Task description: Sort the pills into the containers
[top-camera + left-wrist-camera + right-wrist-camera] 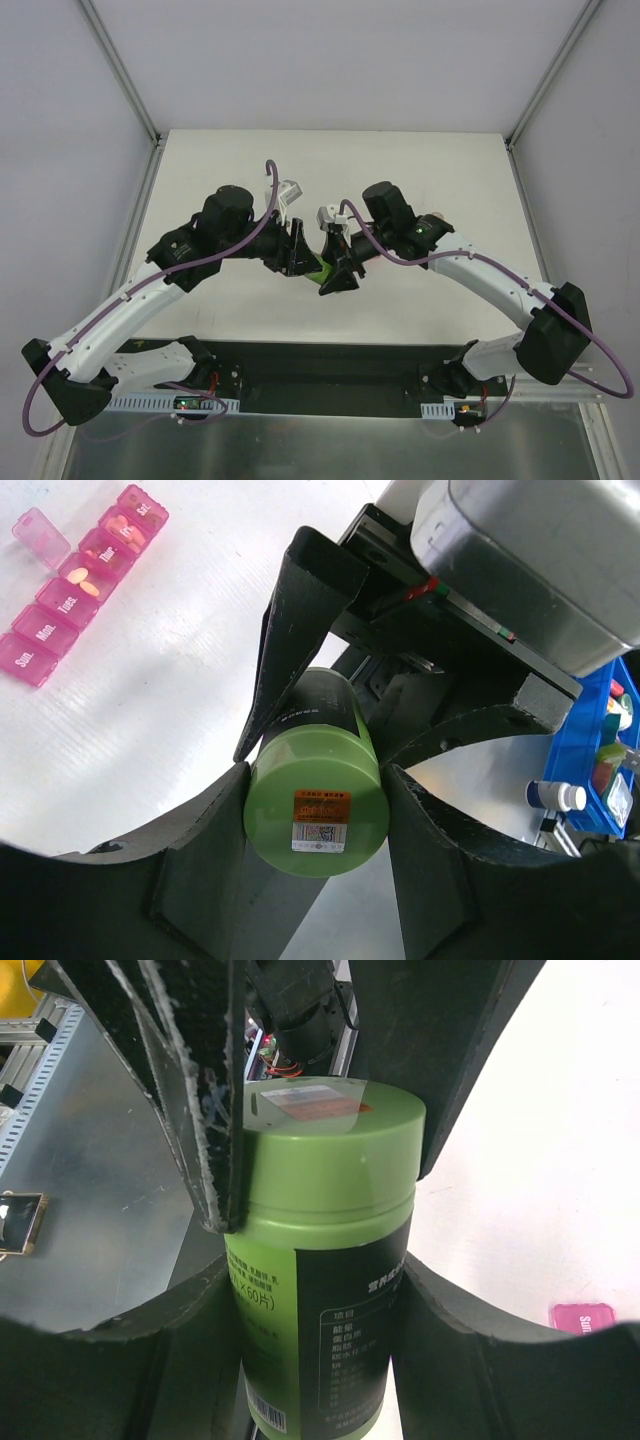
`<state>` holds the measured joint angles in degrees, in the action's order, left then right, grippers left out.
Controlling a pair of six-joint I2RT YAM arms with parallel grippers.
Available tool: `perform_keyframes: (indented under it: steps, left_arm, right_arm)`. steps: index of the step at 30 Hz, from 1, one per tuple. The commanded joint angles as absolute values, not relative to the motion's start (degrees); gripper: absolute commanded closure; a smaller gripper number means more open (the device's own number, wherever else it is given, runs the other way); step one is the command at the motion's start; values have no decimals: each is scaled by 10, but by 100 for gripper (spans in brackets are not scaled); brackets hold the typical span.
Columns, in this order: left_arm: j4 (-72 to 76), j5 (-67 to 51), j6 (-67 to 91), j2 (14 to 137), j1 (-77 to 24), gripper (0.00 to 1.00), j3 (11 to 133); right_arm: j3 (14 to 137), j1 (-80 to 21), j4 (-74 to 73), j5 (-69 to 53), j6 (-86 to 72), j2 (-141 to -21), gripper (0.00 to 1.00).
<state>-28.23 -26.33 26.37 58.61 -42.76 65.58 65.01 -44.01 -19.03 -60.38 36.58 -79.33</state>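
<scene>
Both arms met over the middle of the white surface (170, 690), sharing one green bottle (330, 1310) held up between them, tipped on its side. The right end effector (315, 1280) was clamped around the bottle's dark-labelled body, a finger on either side. The left end effector (316, 790) was closed on the green lid (318, 815), its black fingers (205, 850) pressing the lid's rim from both sides, the little orange sticker on top facing its camera.

The pink containers (85, 580) lay flat on the surface off to one side, well apart from the bottle, a strip of day-marked boxes in a row. One clear pink flap (42, 535) near the middle stood open, and I could make out pale orange pills in that box and the next. Beyond the surface's edge sat a blue bin (590, 745) with small bottles in it.
</scene>
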Motion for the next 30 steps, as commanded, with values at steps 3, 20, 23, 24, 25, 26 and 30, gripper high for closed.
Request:
perform_keyframes:
  steps: [3,20,23,24,25,26,30]
  left_arm:
    - [-304,-262,256,574,-426,100,678]
    - [-386,-120,214,558,-321,100,622]
    - [-389,-29,183,581,-277,100,589]
    - [-384,-9,176,591,-264,100,582]
    - [-379,37,164,605,-255,100,572]
    - [-371,48,159,630,-229,100,567]
    - [-315,66,137,687,-160,100,562]
  right_arm:
    - [672,-429,-169,-592,366,-788,45]
    - [666,-404,-176,-510,383,-761,3]
    - [664,-390,-171,-502,378,-751,3]
    - [664,-386,-169,-502,377,-749,3]
    - [663,-384,-167,-500,375,-746,3]
    - [663,-381,-166,-498,374,-745,3]
    - [661,-381,-163,-497,371,-741,3]
